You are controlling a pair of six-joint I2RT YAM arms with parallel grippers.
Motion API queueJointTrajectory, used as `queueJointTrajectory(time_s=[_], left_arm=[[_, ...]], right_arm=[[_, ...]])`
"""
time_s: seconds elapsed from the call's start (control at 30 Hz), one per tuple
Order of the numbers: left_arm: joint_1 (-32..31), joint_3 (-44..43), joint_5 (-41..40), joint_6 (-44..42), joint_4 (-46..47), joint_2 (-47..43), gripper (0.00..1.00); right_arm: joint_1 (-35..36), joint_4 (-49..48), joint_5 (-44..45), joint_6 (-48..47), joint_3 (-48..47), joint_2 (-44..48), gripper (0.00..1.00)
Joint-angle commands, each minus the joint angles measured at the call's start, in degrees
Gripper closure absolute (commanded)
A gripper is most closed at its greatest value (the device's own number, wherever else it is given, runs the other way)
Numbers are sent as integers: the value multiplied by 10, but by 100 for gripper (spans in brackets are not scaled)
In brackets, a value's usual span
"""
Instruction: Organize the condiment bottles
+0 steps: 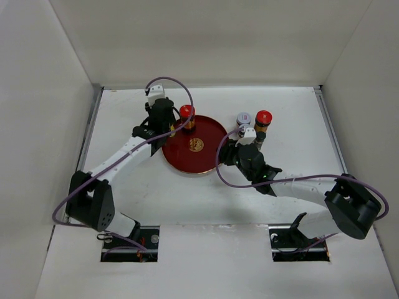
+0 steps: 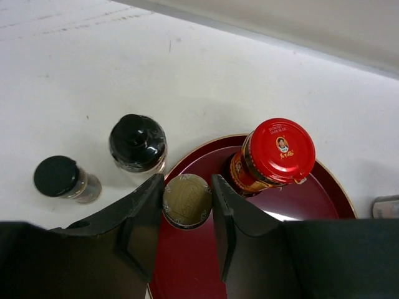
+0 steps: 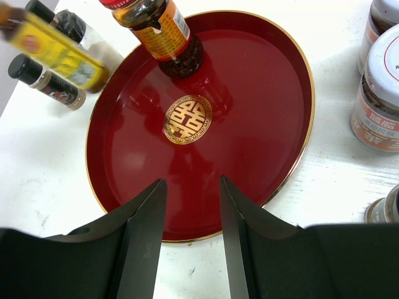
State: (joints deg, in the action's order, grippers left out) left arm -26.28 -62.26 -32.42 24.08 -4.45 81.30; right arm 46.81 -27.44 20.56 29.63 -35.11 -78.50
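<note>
Left gripper on bottle (jar in tray)

two red-capped jars, three black-capped bottles, one tray

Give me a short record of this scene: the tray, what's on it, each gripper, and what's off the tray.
tray: round red tray, gold emblem at centre
on tray: red-capped jar, near the rim
left gripper: shut on slim yellowish bottle at the tray's rim
right gripper: open, empty, over the tray's edge
off tray: larger black-capped bottle, two smaller black-capped bottles, white-lidded jar
</note>
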Motion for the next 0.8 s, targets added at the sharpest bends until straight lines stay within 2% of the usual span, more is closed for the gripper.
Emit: queueJointTrajectory(time_s=[0.0,0.3,0.63,0.7,0.77], left_arm=[[4,-52,14,-9,72,26,83],[3,-120,24,-25,76,126,83],[0,-109,18,-25,80,163,81],[0,-106,18,-25,80,163,78],[0,-102,17,-25,81,162,69]], right_arm=[[-2,-17,-5,1,-20,0,54],[-2,-20,-4,-1,-15,6,54],[-2,-17,-3,-2,-16,4,54],[-2,-20,-3,-3,-15,4,54],[-3,-20,-3,-1,-14,3,54]])
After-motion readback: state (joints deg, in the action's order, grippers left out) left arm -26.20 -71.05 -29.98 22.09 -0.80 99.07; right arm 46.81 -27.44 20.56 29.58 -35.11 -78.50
